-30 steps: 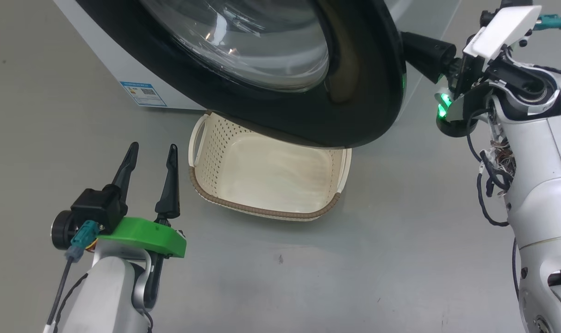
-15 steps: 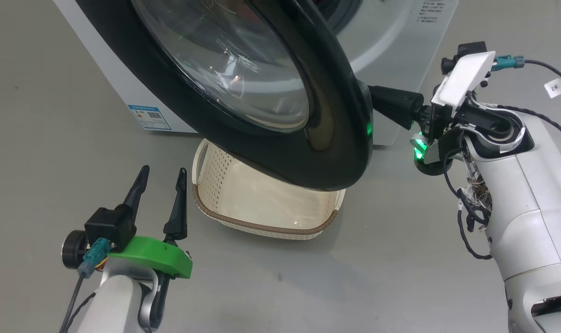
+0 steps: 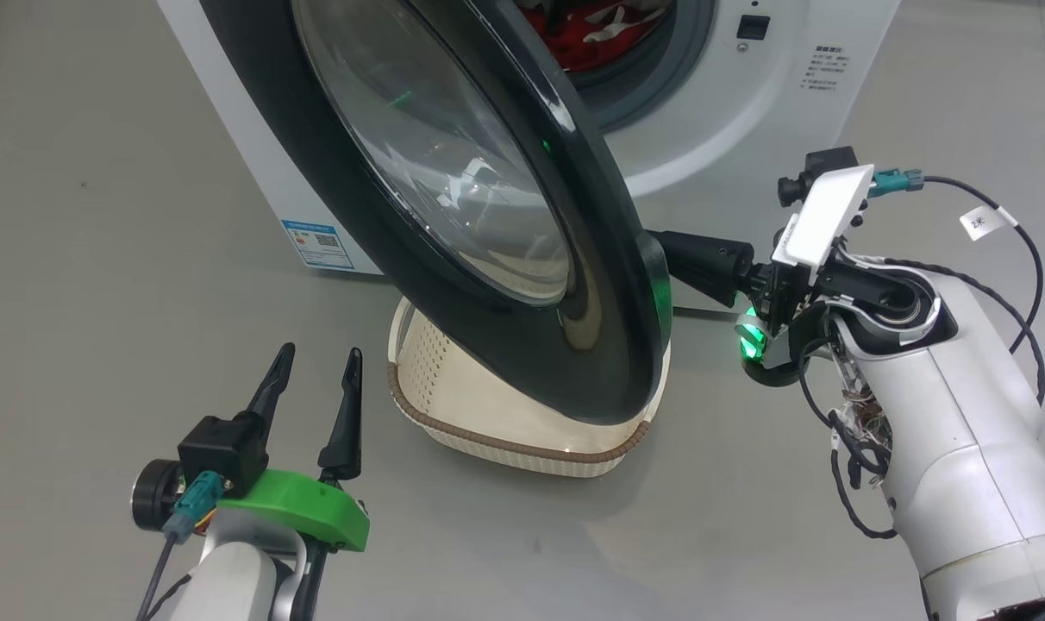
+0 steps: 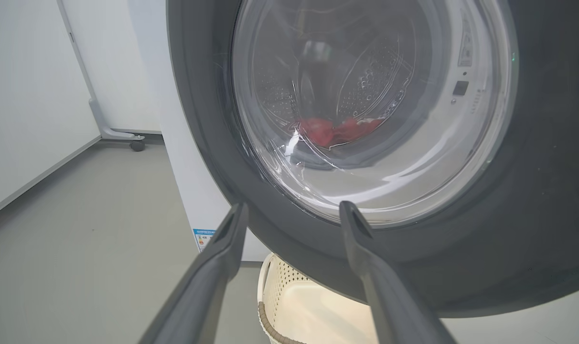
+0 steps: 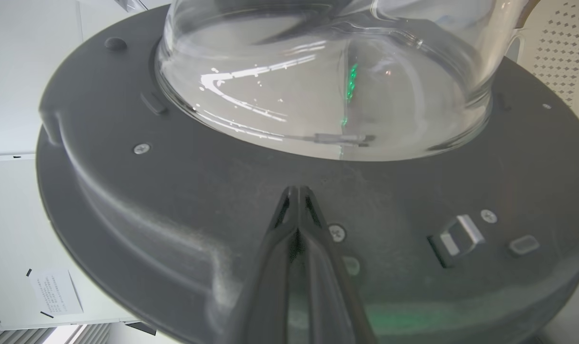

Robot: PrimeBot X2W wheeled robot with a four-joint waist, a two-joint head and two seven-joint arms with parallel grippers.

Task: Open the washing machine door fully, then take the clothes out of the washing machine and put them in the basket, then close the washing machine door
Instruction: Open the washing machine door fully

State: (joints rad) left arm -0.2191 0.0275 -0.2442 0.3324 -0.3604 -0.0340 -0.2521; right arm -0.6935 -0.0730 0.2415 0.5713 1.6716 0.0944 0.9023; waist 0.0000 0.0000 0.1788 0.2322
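The washing machine door (image 3: 453,198) stands partly swung out from the white washing machine (image 3: 747,112), its black rim hanging over the cream basket (image 3: 522,435) on the floor. Red clothes (image 3: 591,34) lie in the drum port, and show through the glass as clothes (image 4: 337,131) in the left wrist view. My right gripper (image 5: 296,191) is shut, its tips at the door's grey inner face (image 5: 175,200) just below the glass bowl (image 5: 327,71). My left gripper (image 3: 316,366) is open and holds nothing, low and left of the basket, pointing at the door's outer rim (image 4: 533,191).
Grey floor lies all around. A blue label (image 3: 317,243) marks the machine's lower side. A white panel on a castor (image 4: 136,143) stands behind the machine to the left. A tagged cable (image 3: 979,222) loops off my right arm.
The door has swung further open towards the left, with my shut right gripper following at its inner side. The head camera has shifted, bringing the port and clothes into view. The left gripper stays open.
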